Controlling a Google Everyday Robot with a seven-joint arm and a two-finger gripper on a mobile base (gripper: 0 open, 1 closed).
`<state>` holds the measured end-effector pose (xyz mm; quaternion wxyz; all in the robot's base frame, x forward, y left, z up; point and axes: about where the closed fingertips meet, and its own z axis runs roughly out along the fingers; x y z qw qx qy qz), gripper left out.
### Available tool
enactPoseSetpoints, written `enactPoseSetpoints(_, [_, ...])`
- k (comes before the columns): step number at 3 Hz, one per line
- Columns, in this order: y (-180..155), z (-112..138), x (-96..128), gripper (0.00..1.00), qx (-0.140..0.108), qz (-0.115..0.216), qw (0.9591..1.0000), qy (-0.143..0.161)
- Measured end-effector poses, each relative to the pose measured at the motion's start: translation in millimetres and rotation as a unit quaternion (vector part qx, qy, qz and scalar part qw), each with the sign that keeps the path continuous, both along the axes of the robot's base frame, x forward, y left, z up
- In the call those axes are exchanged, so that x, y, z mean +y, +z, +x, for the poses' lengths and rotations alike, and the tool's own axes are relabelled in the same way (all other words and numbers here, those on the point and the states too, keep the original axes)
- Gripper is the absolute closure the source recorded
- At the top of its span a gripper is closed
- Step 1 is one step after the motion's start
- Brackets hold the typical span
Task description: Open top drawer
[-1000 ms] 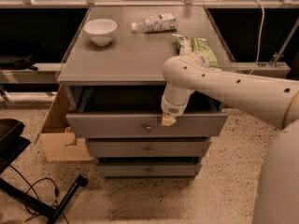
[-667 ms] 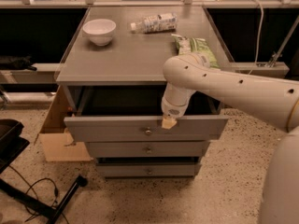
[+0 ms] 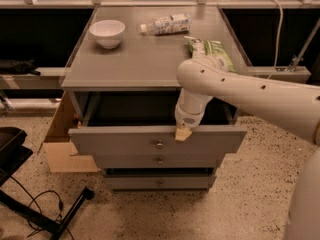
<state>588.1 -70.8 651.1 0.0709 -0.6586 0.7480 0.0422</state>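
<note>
top drawer (image 3: 125, 141) pulled well out, inside showing | gripper (image 3: 183, 133) at front's upper edge, 2 o'clock of knob (image 3: 159, 144), grip: cannot tell | opening looks nearly done

Dim, warm light from above. Slightly soft throughout. Deep shadow inside the pulled-out wide grey top drawer (image 3: 125, 140), behind the tan-tipped gripper (image 3: 183, 134) at its front edge. Mild sheen on the grey tabletop (image 3: 140, 59).
</note>
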Motion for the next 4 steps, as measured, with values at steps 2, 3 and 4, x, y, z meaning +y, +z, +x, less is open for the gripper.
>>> enactPoseSetpoints(2, [10.3, -29.0, -13.9, 1.0, 0.021, -0.002, 0.9998, 0.005])
enactPoseSetpoints(3, [15.5, -42.8, -19.3, 0.98, 0.032, -0.001, 0.9995, 0.008])
enactPoseSetpoints(4, [15.4, -42.8, -19.3, 0.75, 0.032, -0.001, 0.9995, 0.008])
